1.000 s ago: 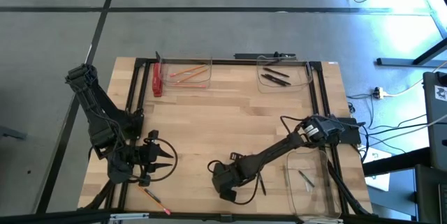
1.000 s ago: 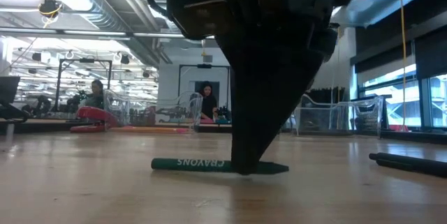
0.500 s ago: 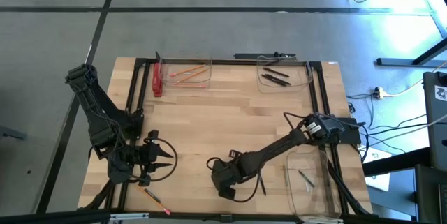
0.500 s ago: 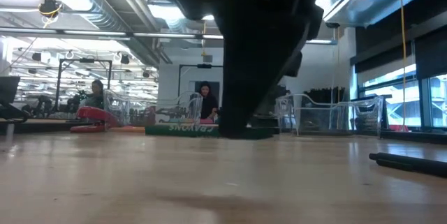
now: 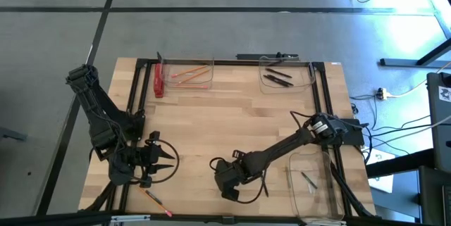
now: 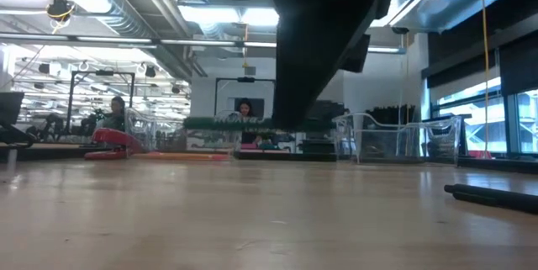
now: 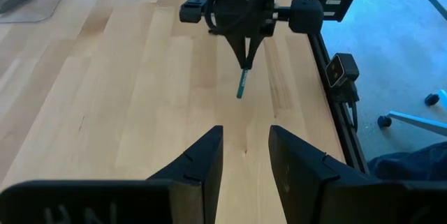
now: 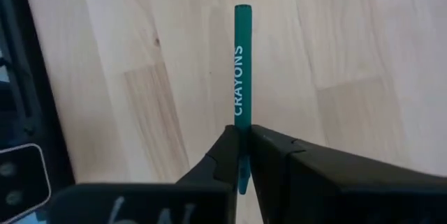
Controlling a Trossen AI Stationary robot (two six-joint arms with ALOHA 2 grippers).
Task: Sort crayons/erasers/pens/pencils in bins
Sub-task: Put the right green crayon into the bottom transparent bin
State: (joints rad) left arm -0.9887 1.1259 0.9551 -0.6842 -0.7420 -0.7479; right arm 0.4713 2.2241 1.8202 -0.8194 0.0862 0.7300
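Note:
My right gripper (image 5: pixel 229 186) hangs over the table's near middle, shut on a green crayon (image 8: pixel 239 70) printed CRAYONS. In the low view the crayon (image 6: pixel 220 123) floats level above the wood. My left gripper (image 7: pixel 244 151) waits open near the table's left near corner (image 5: pixel 166 161), facing the right gripper. Orange pencils (image 5: pixel 187 77) lie in the far left bin (image 5: pixel 211 66). Black pens (image 5: pixel 277 78) lie in the far right bin (image 5: pixel 311 78). A third bin (image 5: pixel 293 196) sits at the near right with crayons (image 5: pixel 308 180) inside. My right gripper pinches the crayon between its two fingers near one end (image 8: pixel 241 123); a short stub (image 8: pixel 242 182) sticks out behind the fingers. The fingers come from above, pointing down, and lie across it. The crayon is lifted clear of the table and sits level.
A loose orange pencil (image 5: pixel 155 199) lies by the near edge, close to my left gripper. A black pen (image 6: pixel 492 196) rests on the wood at the right of the low view. A red stapler (image 5: pixel 158 82) lies beside the far left bin. Bare wood fills the table's middle.
My right gripper has risen straight up, staying shut. The green crayon, which lay flat on the table a second ago, has been lifted clear and stays level under the fingers.

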